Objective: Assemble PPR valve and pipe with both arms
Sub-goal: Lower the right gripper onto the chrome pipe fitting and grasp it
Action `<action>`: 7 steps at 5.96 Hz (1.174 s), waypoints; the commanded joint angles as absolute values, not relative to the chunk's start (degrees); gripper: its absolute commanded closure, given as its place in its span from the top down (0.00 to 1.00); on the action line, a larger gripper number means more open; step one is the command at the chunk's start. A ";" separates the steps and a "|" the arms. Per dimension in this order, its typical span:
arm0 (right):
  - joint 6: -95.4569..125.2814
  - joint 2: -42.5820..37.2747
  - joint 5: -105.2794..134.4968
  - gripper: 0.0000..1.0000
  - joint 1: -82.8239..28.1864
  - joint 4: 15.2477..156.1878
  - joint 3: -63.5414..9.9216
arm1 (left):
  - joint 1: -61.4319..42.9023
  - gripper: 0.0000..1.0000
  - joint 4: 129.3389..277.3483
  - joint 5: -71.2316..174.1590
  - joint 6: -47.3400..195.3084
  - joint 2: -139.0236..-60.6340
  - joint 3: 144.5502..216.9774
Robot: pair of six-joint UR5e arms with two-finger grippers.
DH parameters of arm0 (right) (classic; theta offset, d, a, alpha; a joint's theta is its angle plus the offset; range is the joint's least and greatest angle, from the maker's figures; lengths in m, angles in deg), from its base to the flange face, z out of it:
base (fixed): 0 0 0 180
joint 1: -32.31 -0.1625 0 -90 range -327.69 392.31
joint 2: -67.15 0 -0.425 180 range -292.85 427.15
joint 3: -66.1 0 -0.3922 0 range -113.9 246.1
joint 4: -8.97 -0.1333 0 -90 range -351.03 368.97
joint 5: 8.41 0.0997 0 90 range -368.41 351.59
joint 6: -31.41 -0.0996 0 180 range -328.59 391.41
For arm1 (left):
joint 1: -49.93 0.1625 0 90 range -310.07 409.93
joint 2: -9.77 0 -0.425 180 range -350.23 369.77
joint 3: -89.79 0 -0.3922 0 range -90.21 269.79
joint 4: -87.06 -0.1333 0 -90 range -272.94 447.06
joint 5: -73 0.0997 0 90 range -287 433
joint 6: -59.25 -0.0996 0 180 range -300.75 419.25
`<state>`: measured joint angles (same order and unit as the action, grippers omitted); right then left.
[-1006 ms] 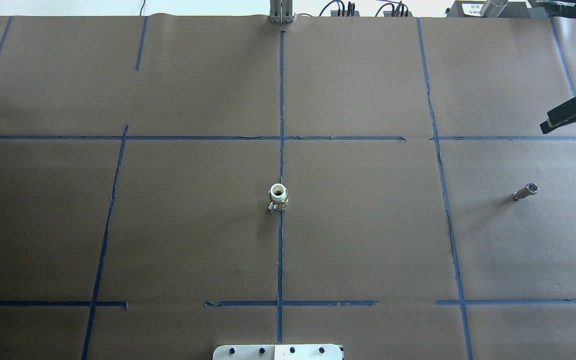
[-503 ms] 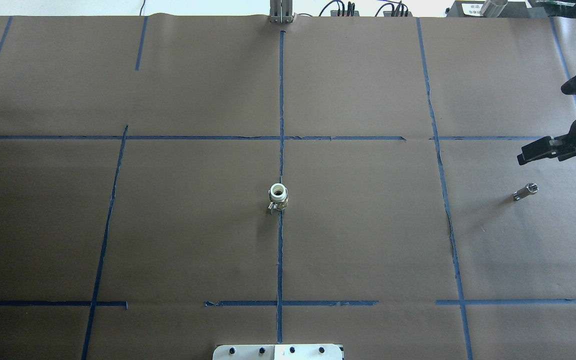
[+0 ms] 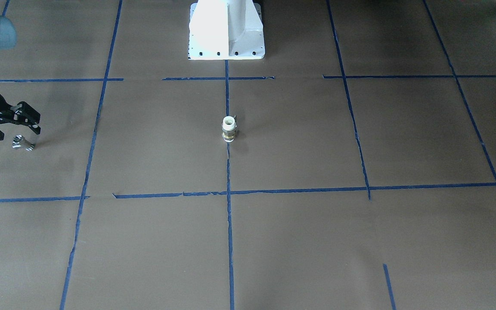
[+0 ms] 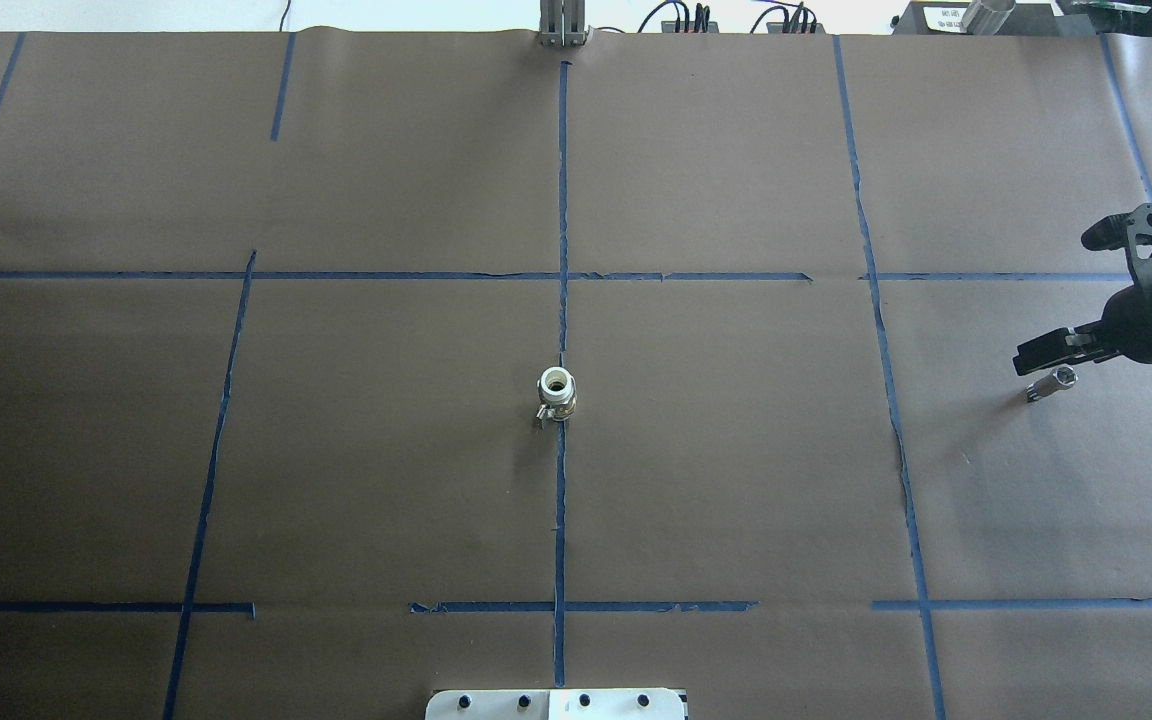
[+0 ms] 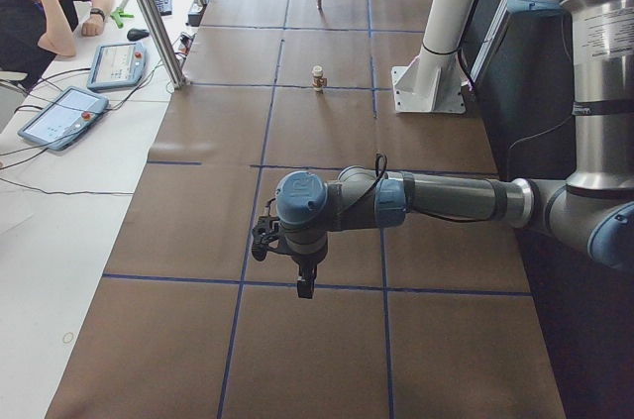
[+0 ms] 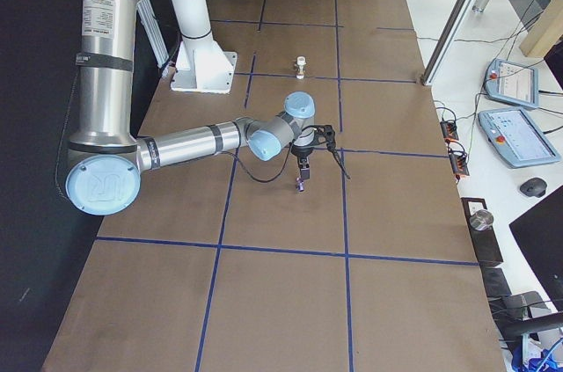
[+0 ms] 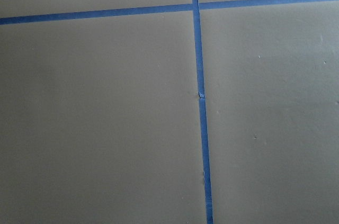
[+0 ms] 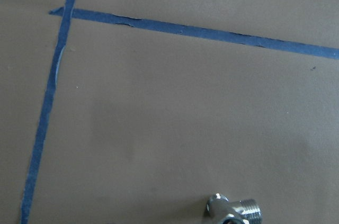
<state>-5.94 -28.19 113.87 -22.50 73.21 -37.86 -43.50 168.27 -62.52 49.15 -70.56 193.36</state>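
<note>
A white PPR pipe fitting (image 4: 557, 391) stands upright at the table's middle on a blue tape line; it also shows in the front view (image 3: 229, 128). A small chrome valve (image 4: 1050, 383) lies at the right side, seen too in the front view (image 3: 22, 143) and at the bottom edge of the right wrist view (image 8: 233, 211). My right gripper (image 4: 1028, 359) hovers just above and beside the valve, jaws open and empty, also in the front view (image 3: 34, 124). My left gripper (image 5: 304, 280) shows only in the exterior left view, over bare table far from both parts; I cannot tell whether it is open.
The robot's white base plate (image 4: 556, 703) sits at the near edge. Blue tape lines (image 4: 562, 200) grid the brown paper. An operator (image 5: 40, 3) sits at a side table with tablets (image 5: 59, 117). A metal post (image 5: 149, 13) stands at the table's far edge.
My right gripper has moved from the table's far right edge inward and nearer, down to just above the chrome valve. The valve and the pipe fitting have not moved.
</note>
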 commanded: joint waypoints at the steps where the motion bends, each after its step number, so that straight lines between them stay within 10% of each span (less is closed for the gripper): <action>1: -2.17 -28.21 113.76 0.95 -22.36 72.69 -35.43 | -43.58 1.00 168.28 -62.53 49.15 -70.39 193.59; 4: -1.19 -28.21 113.67 0.91 -22.36 72.95 -34.27 | -43.58 1.00 168.28 -62.53 49.06 -70.39 193.51; 7: -1.11 -28.29 113.58 0.25 -22.36 73.04 -34.01 | -43.50 1.00 168.28 -62.53 49.15 -70.48 193.51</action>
